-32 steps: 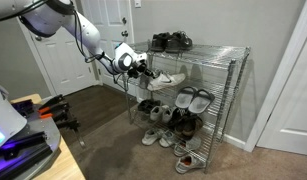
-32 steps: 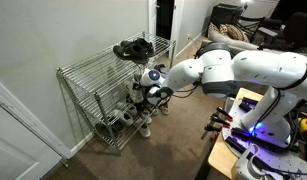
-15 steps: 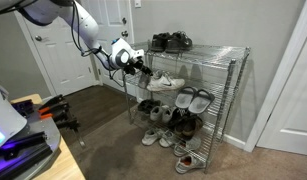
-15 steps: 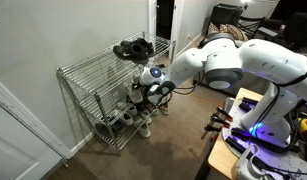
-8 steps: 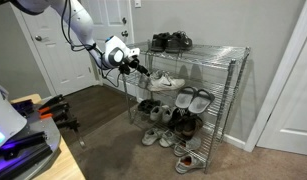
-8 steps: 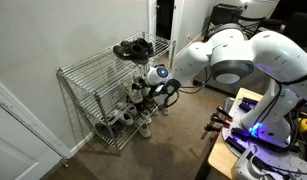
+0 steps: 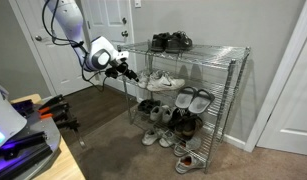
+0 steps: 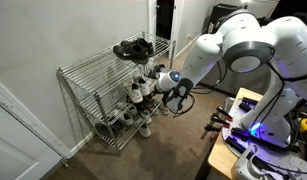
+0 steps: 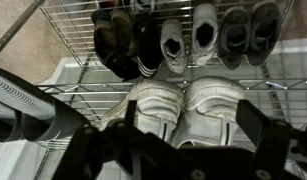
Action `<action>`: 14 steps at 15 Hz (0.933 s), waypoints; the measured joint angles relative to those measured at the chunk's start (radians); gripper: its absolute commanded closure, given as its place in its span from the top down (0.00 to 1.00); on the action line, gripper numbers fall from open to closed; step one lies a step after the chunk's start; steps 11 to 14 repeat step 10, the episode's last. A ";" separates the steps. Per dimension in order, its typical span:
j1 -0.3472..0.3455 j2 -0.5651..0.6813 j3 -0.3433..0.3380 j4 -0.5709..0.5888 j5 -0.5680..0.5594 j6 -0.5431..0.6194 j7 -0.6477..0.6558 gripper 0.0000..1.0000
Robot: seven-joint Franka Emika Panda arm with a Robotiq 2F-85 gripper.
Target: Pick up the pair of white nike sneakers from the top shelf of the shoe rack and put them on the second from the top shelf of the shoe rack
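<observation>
The pair of white sneakers (image 7: 165,80) lies side by side on the second-from-top shelf of the wire shoe rack (image 7: 233,95), also seen in an exterior view as white sneakers (image 8: 140,91). In the wrist view the sneakers (image 9: 183,105) show heel-on, just beyond my open gripper (image 9: 193,125), whose dark fingers (image 9: 255,120) stand wide on either side without touching them. My gripper (image 7: 126,70) hangs off the rack's end, a short way from the shoes, and holds nothing. In an exterior view the gripper (image 8: 159,84) sits at the rack's open end.
Dark shoes (image 7: 171,41) occupy the top shelf. Slippers (image 7: 193,98) and several more shoes (image 9: 203,30) fill the lower shelves, with sneakers (image 7: 158,138) on the floor. A cluttered table (image 7: 33,140) stands near the front, and a white door (image 7: 68,50) behind the arm.
The jaws opened and let go of the white sneakers, which stayed on the second shelf. The arm has since drawn back away from the rack.
</observation>
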 measured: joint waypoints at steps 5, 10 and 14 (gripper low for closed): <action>-0.026 -0.120 0.050 -0.177 -0.001 -0.003 -0.062 1.00; -0.079 -0.170 0.085 -0.231 -0.005 -0.005 -0.090 1.00; -0.079 -0.170 0.085 -0.231 -0.005 -0.005 -0.090 1.00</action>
